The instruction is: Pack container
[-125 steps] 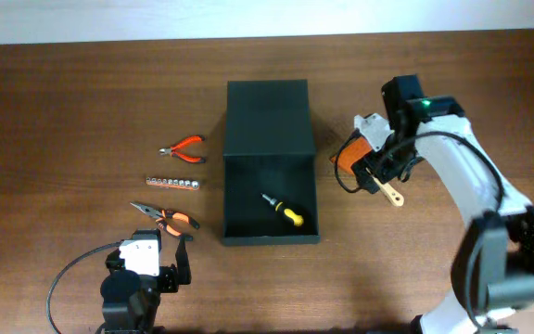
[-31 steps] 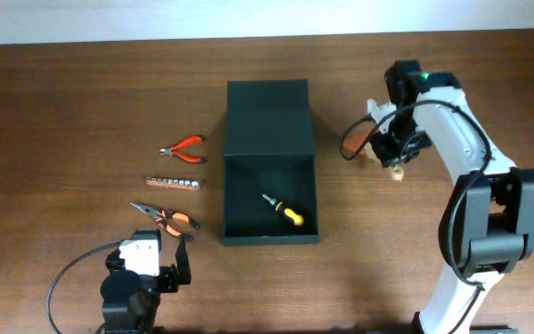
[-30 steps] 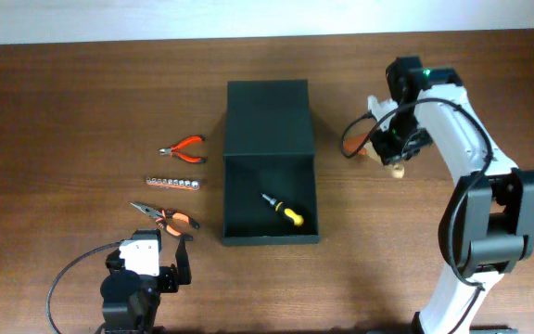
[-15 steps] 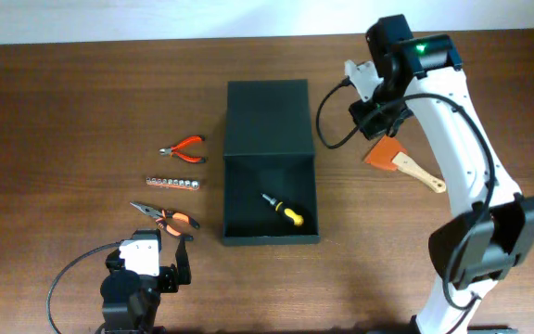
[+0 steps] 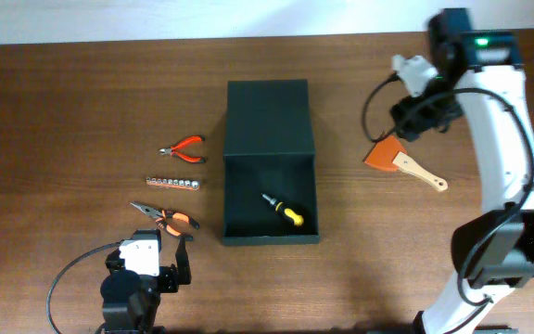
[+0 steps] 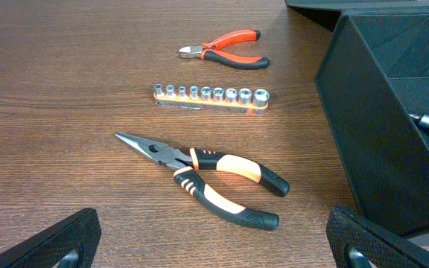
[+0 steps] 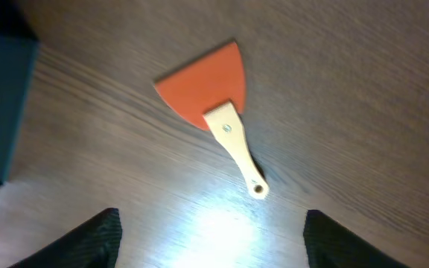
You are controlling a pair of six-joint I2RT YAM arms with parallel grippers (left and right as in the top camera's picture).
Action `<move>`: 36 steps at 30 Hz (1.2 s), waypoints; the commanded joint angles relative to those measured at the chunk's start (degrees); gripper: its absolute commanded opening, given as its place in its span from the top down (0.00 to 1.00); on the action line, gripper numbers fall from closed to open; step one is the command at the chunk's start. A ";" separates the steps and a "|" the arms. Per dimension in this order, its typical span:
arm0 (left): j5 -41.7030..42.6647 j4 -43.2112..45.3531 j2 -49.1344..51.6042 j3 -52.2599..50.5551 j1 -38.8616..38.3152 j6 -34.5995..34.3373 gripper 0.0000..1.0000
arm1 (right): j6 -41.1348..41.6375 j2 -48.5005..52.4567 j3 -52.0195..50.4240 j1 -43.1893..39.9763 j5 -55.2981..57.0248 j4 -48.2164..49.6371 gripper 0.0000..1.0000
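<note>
Right gripper [image 7: 211, 222]: spread wide, empty, hanging above the scraper [image 7: 218, 126].
Scraper: flat on the table [image 5: 82, 93], untouched; orange blade toward the container [image 5: 248, 215], wooden handle slanting away from it.
Container: open, lid [image 5: 269, 116] folded back, leftward of the scraper; I see a screwdriver [image 5: 282, 211] inside.
Nearer arm: right, I judge.
Left gripper [image 6: 214, 240]: spread wide, empty, near the needle-nose pliers [image 6: 199, 179].

Overhead: straight down on the whole desk [image 5: 63, 93]. Left wrist: low, close, facing the pliers [image 6: 229, 167] and the container [image 6: 371, 141]. Right wrist: down onto the scraper [image 7: 207, 89]. Overlapping overhead at those spots.
</note>
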 commanded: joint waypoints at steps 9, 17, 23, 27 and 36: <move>-0.42 0.09 -0.48 -0.33 -0.28 -0.57 0.01 | -5.97 -0.92 -19.43 -7.54 -4.98 9.27 0.17; -0.42 0.09 -0.48 -0.33 -0.28 -0.57 0.01 | -5.90 -0.90 -35.60 -7.56 0.92 23.12 0.17; -0.42 0.09 -0.48 -0.33 -0.28 -0.57 0.01 | -5.95 -0.90 -38.75 -7.56 4.42 29.11 0.17; -0.42 0.09 -0.48 -0.33 -0.28 -0.57 0.01 | -8.63 -0.66 -38.77 -7.63 6.23 32.35 0.14; -0.42 0.09 -0.48 -0.33 -0.28 -0.57 0.01 | -10.19 3.19 -38.77 -8.39 4.74 33.81 0.11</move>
